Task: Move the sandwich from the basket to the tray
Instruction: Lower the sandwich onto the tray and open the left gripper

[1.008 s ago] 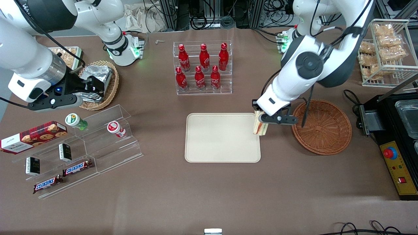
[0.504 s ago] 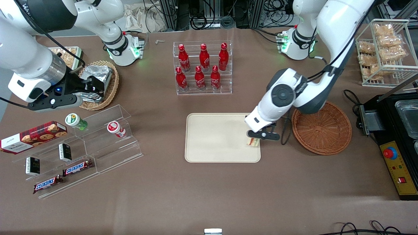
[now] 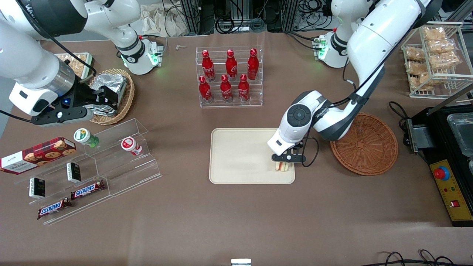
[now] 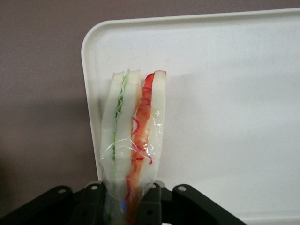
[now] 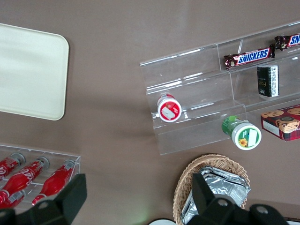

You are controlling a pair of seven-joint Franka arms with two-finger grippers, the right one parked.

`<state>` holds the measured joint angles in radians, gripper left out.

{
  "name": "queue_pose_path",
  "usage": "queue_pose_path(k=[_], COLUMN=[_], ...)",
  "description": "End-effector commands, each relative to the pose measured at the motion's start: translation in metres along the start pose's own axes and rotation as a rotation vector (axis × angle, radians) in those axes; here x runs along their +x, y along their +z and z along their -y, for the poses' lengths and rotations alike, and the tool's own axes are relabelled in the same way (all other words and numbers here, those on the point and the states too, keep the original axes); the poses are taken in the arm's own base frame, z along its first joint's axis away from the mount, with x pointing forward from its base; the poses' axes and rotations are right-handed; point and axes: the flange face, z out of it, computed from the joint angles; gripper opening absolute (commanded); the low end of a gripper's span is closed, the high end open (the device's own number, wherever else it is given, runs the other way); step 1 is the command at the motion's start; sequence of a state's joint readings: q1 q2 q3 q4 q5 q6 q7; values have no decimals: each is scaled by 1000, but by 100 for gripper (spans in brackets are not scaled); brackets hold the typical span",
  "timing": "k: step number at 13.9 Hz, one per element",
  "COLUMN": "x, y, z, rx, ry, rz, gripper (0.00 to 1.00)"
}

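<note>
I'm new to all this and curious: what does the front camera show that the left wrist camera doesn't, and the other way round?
Of the two, only the front view shows the basket, the cola bottles, the snack shelves and the arm itself. Only the left wrist view shows the sandwich's green and red filling layers and its clear wrap up close. Both show the gripper shut on the sandwich, over the tray near a corner.
</note>
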<state>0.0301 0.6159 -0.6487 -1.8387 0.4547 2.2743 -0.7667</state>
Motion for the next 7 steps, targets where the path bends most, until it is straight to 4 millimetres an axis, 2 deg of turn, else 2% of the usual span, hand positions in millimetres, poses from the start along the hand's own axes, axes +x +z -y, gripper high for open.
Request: queue_pose_path(k=[1, 7], x=[10, 17], y=[-3, 11], z=[-4, -3], rx=[-10, -9], ry=[-18, 17], rz=[-29, -70], gripper=[0, 31])
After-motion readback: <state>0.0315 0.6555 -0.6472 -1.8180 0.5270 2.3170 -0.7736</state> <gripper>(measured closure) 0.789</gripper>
